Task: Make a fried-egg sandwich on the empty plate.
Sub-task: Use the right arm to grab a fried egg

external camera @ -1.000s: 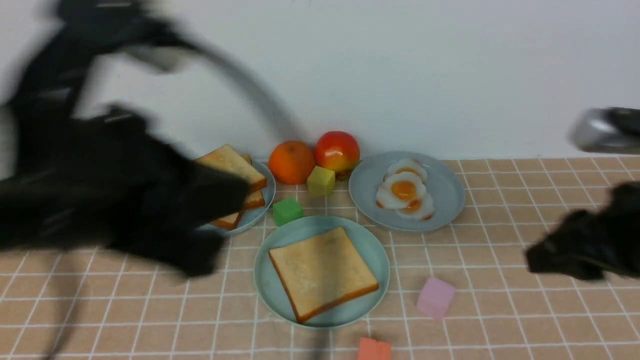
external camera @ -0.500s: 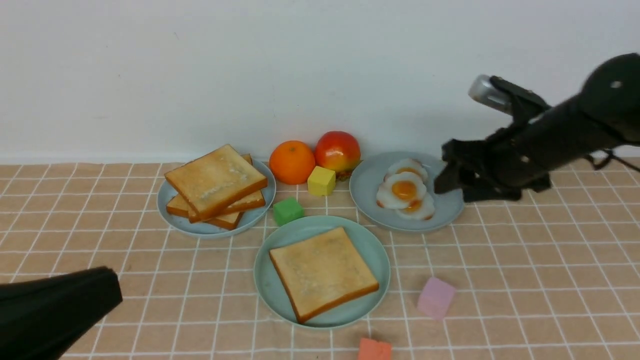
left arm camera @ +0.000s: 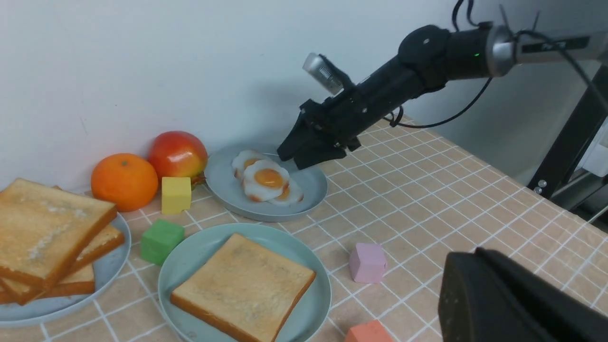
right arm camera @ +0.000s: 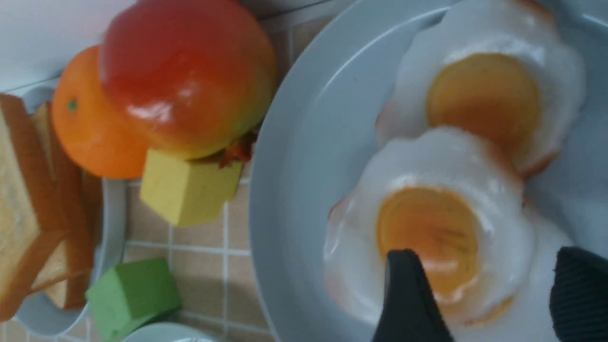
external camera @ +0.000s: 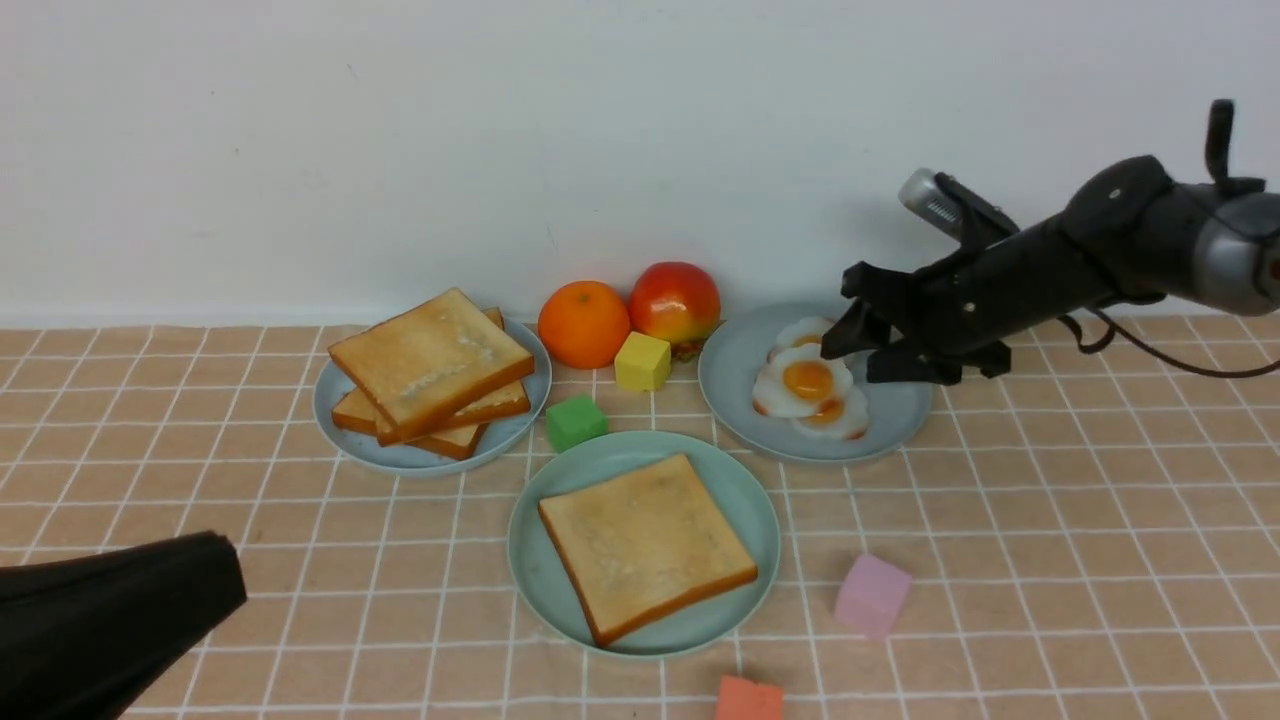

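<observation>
The mint-green plate (external camera: 532,572) sits at the centre front with one toast slice (external camera: 645,545) lying flat on it; both also show in the left wrist view, the plate (left arm camera: 190,254) and the toast (left arm camera: 242,287). More toast slices (external camera: 430,365) are stacked on the left grey-blue plate. Three fried eggs overlap on the right grey-blue plate (external camera: 900,405), the top egg (external camera: 808,380) in the middle. My right gripper (external camera: 855,358) is open just above that egg (right arm camera: 427,228), fingertips either side of its edge (right arm camera: 489,266). My left gripper (left arm camera: 475,294) is shut and empty, high at the near left (external camera: 200,590).
An orange (external camera: 583,323), a red-yellow fruit (external camera: 675,302) and a yellow cube (external camera: 642,360) stand at the back between the two grey-blue plates. A green cube (external camera: 575,421) lies behind the mint plate. A pink cube (external camera: 871,595) and an orange-red cube (external camera: 748,700) lie at the front right.
My left arm has pulled back from the toast stack to the near left corner. My right arm has swung in from the right and come down over the egg plate.
</observation>
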Available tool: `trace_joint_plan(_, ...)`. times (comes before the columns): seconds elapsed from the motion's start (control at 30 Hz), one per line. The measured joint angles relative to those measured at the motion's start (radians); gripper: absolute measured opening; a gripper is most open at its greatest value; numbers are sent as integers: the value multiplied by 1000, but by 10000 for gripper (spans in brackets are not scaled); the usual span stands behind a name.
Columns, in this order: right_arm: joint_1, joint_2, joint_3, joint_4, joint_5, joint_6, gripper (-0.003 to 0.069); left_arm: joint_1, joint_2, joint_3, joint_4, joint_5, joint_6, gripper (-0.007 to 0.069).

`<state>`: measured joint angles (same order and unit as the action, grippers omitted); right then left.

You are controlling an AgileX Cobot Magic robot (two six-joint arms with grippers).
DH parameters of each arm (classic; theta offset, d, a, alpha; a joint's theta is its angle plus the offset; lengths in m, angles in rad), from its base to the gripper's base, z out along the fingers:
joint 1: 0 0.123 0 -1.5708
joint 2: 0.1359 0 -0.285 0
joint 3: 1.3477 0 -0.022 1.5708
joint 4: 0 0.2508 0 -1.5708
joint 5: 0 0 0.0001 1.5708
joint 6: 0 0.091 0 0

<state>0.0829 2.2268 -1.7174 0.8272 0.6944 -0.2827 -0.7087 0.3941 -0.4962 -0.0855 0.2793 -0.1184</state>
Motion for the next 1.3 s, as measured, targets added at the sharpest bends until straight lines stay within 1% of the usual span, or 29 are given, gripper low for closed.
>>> trace_joint_plan(0.33,0,39,-14,6,-48,-3,410,0,0,0,0,15,0,-13)
trace_joint_plan(0.47,0,40,-14,41,-75,-16,410,0,0,0,0,15,0,-13)
trace_joint_plan(0.7,0,66,-15,145,-75,-108,410,0,0,0,0,18,0,-13)
trace_joint_plan(1.03,-1,79,-17,164,-75,-131,407,0,0,0,0,26,0,-13)
trace_joint_plan(1.17,-1,96,-17,174,-70,-157,362,0,0,0,0,29,0,-13)
trace_joint_plan(1.23,-1,98,-19,182,-67,-169,304,0,0,0,0,29,0,-13)
trace_joint_plan(1.27,-2,98,-20,183,-67,-171,298,0,0,0,0,29,0,-13)
trace_joint_plan(1.3,-2,99,-20,184,-65,-175,255,0,0,0,0,29,0,-13)
